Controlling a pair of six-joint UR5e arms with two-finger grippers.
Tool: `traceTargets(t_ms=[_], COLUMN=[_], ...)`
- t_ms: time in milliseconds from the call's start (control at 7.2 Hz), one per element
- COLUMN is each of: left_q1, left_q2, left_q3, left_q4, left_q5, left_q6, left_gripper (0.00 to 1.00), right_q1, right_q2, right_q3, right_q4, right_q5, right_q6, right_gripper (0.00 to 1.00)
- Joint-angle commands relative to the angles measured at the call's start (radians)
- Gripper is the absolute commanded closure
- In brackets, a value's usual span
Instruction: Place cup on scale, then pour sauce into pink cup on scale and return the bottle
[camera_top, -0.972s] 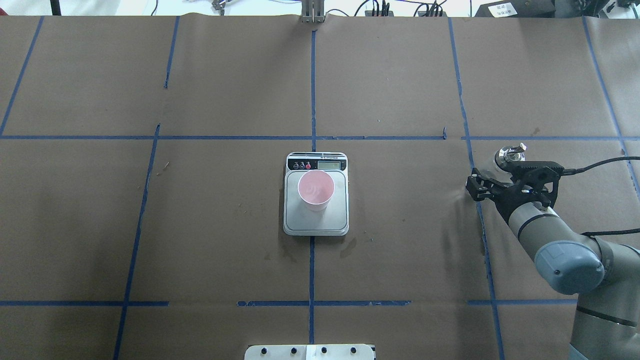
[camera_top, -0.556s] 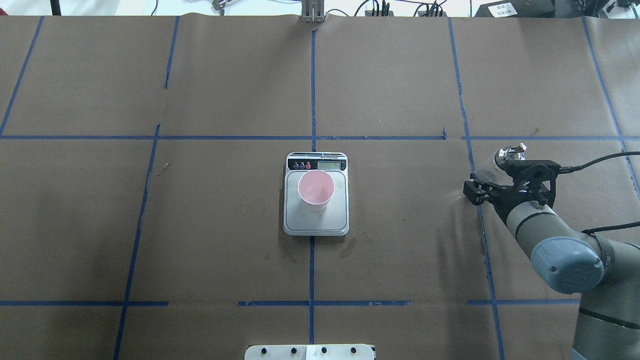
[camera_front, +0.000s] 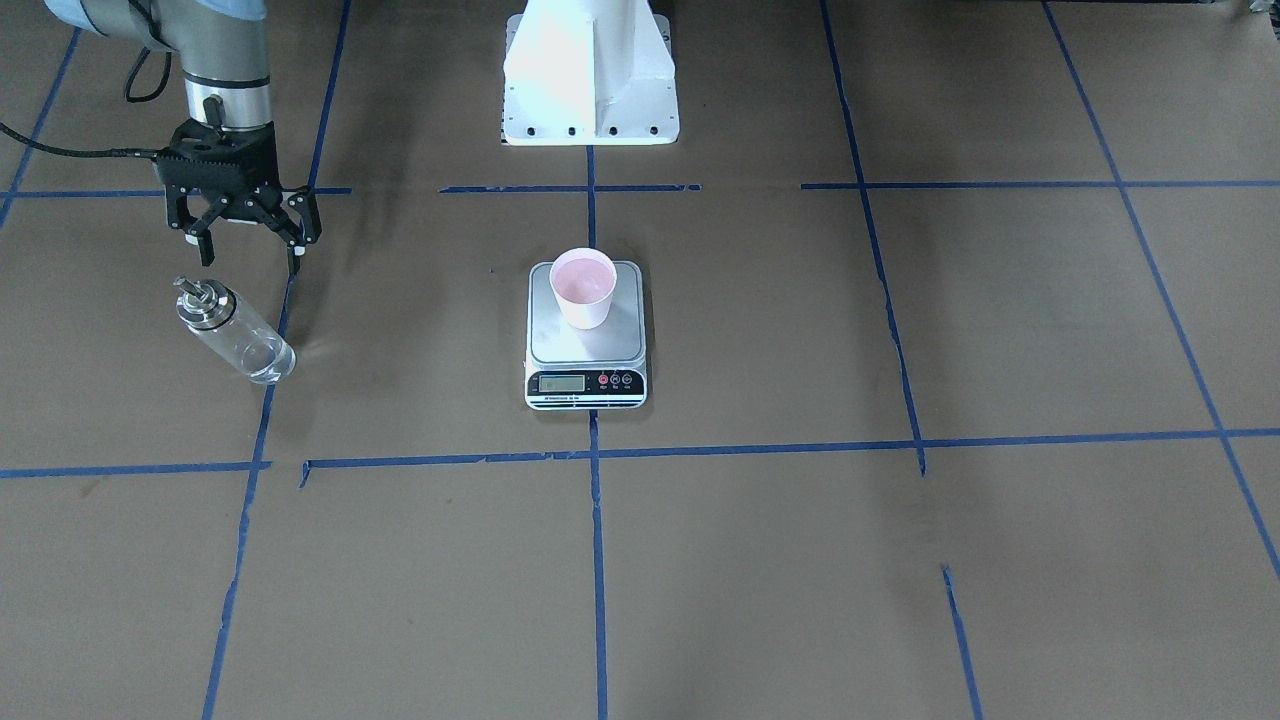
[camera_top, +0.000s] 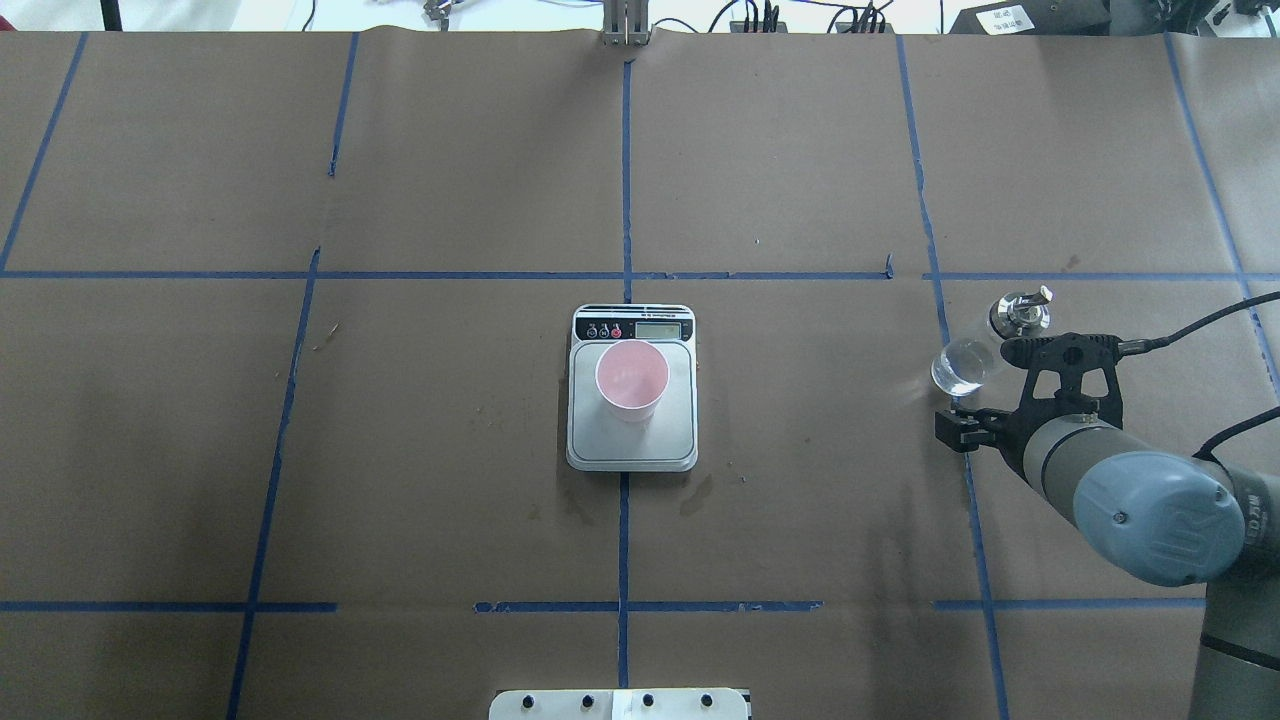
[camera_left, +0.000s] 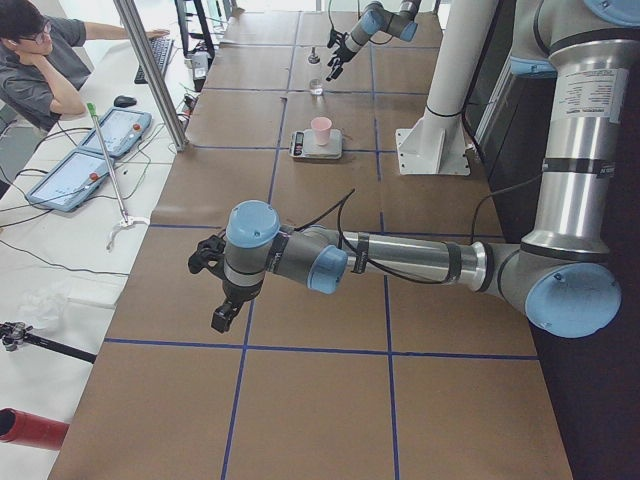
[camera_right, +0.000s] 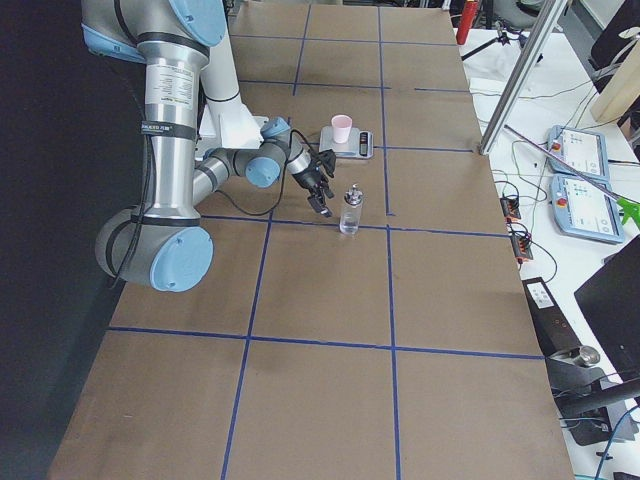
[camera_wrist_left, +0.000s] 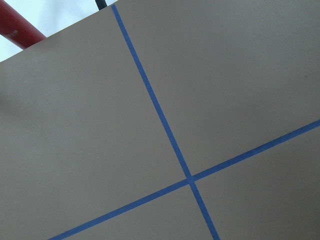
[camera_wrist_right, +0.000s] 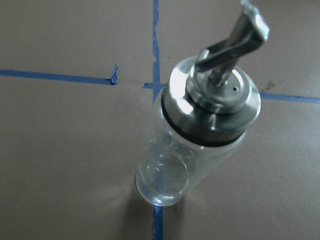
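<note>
While cup (camera_front: 583, 290) sits on scale (camera_front: 588, 350), bottle (camera_front: 232, 333) stands upright on the surface (camera_front: 800, 300) just beyond right hand (camera_front: 248, 243), away from base (camera_front: 590, 80); hand empty, unclenched, not touching glass.

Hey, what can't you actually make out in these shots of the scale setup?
- Scale display: digits too small in the front-facing and overhead views.
- Pink cup: how full it is, unclear in every view.
- Bottle: contents colourless, lost in glass glare, right wrist view.
- Left end effector: shown only in the exterior left view, open or shut unclear.
</note>
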Motion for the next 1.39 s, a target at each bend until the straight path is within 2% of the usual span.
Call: traceTargets(t_ms=[0, 139, 278, 556, 694, 972, 1250], left_q1=[0.0, 0.0, 0.0, 0.0, 0.0, 0.0, 0.0], left_q2=[0.001, 0.001, 0.001, 0.003, 0.001, 0.001, 0.003], left_q3=[0.001, 0.001, 0.0, 0.0, -0.002, 0.0, 0.001], left_q4=[0.0, -0.001, -0.001, -0.001, -0.001, -0.001, -0.003], left_q5=[0.0, 0.0, 0.0, 0.0, 0.0, -0.002, -0.003], left_q6=[0.0, 0.0, 0.0, 0.001, 0.001, 0.001, 0.003], left_gripper=[0.0, 0.0, 0.0, 0.0, 0.0, 0.0, 0.0], right_q1=[0.005, 0.073, 0.191, 0.432, 0.559, 0.808, 0.989], right_q2=[0.009, 0.024, 0.086, 0.124, 0.127, 0.124, 0.115], right_q3=[0.179, 0.227, 0.231, 0.225, 0.194, 0.075, -0.063], right_q4=[-0.202, -0.263, -0.317, -0.368, -0.394, -0.411, -0.41], right_q5=[0.138, 0.245, 0.378, 0.604, 0.704, 0.885, 0.982], right_q6=[-0.008, -0.047, -0.154, -0.439, -0.595, -0.923, -1.192], right_gripper=[0.0, 0.0, 0.0, 0.0, 0.0, 0.0, 0.0])
